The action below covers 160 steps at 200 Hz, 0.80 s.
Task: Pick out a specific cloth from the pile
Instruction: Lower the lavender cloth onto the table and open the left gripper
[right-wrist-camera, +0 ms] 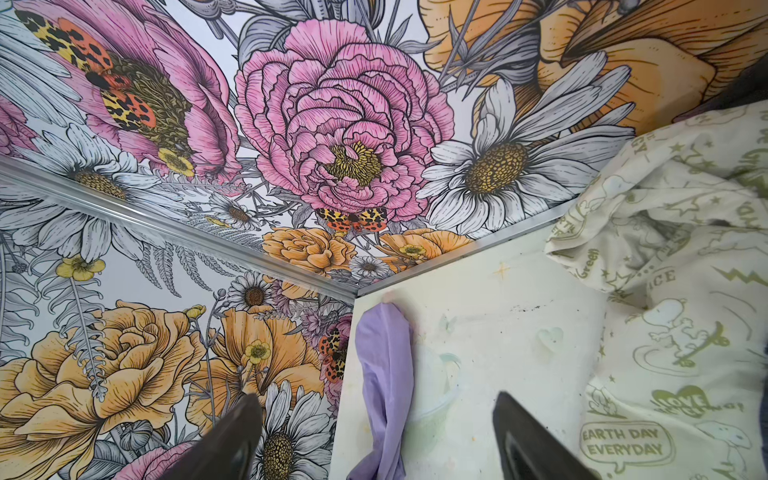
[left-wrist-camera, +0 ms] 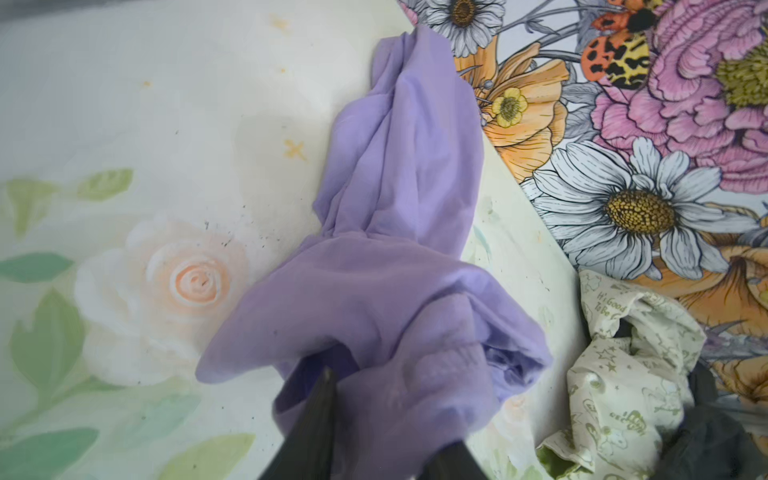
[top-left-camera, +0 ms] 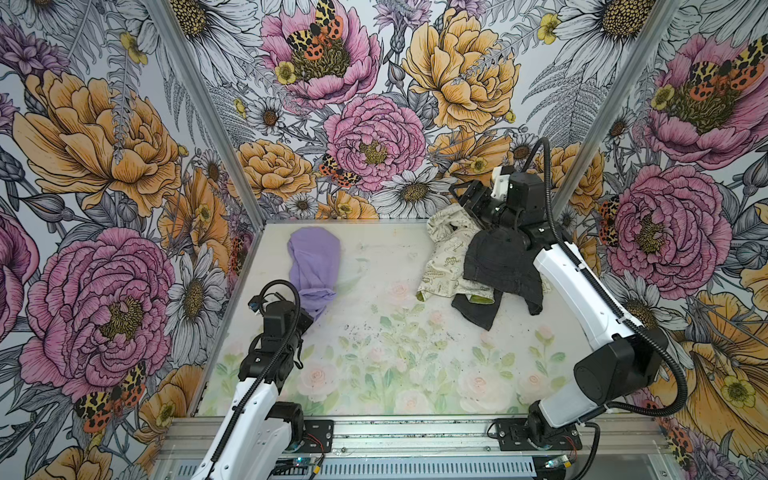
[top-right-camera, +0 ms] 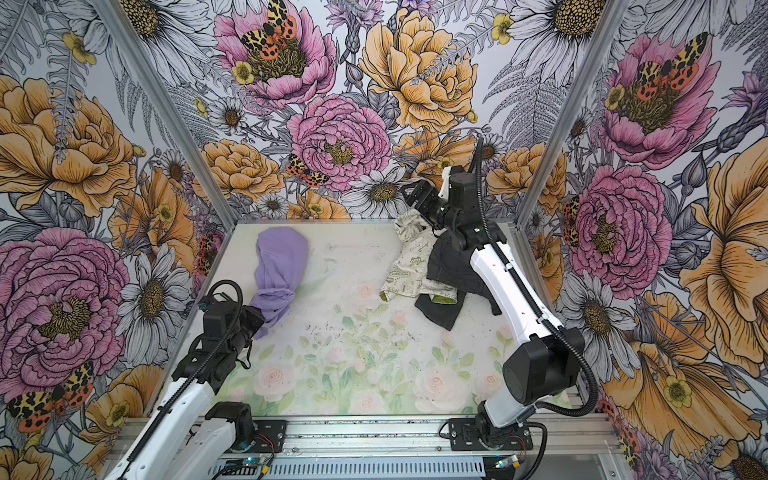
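The lavender cloth (top-left-camera: 315,262) lies stretched along the back left of the table, apart from the pile (top-left-camera: 478,270); it shows in both top views (top-right-camera: 280,262). My left gripper (left-wrist-camera: 388,409) is at its near end. Its black fingers (left-wrist-camera: 322,399) stand apart with a bunched fold of the cloth (left-wrist-camera: 399,166) between them. The pile at the back right is a dark denim garment (top-left-camera: 498,262) over a cream doodle-printed cloth (top-left-camera: 442,262). My right gripper (right-wrist-camera: 376,399) hangs open and empty above the pile's far end, near the back wall (top-left-camera: 467,199).
The table (top-left-camera: 395,353) has a pale rose print and is boxed in by flowered walls on three sides. An aluminium rail (top-left-camera: 415,432) with both arm bases runs along the front edge. The right arm (top-left-camera: 582,291) reaches over the pile.
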Each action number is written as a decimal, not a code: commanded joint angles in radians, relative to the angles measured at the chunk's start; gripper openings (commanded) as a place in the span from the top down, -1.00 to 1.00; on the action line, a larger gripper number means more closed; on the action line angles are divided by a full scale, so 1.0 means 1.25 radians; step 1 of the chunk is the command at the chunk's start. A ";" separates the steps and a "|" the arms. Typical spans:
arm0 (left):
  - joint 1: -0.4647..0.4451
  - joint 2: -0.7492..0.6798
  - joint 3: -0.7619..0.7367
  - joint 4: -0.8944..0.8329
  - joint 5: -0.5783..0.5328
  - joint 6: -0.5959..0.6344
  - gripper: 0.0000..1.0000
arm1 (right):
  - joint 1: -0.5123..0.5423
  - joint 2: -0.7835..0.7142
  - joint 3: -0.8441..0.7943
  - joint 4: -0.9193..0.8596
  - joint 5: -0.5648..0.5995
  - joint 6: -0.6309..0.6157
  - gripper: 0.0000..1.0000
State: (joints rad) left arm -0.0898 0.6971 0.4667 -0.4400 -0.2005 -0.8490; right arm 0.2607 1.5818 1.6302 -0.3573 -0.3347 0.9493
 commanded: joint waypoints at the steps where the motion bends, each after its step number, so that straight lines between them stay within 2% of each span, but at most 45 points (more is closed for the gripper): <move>1: 0.001 -0.008 0.055 -0.073 -0.045 -0.007 0.06 | -0.005 -0.035 -0.025 0.010 -0.001 -0.010 -0.74; 12: -0.002 -0.005 0.109 -0.109 -0.066 0.024 -0.10 | -0.005 -0.045 -0.037 0.009 0.005 -0.011 -0.75; 34: -0.002 0.006 0.230 -0.174 -0.137 0.083 -0.53 | -0.005 -0.054 -0.052 0.009 0.012 -0.013 -0.74; 76: -0.003 0.049 0.413 -0.227 -0.199 0.170 -0.81 | -0.006 -0.057 -0.050 0.009 0.023 -0.017 -0.74; 90: -0.001 0.066 0.447 -0.224 -0.217 0.187 -0.97 | -0.007 -0.057 -0.048 0.008 0.027 -0.025 -0.75; 126: 0.003 0.122 0.454 -0.144 -0.191 0.315 -0.97 | -0.008 -0.064 -0.056 0.007 0.037 -0.076 -0.78; 160: 0.011 0.107 0.320 0.077 -0.162 0.402 -0.97 | -0.013 -0.092 -0.099 0.001 0.091 -0.174 -0.81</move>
State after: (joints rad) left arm -0.0875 0.8509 0.9691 -0.5446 -0.4244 -0.4706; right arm 0.2546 1.5242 1.5417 -0.3614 -0.2852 0.8478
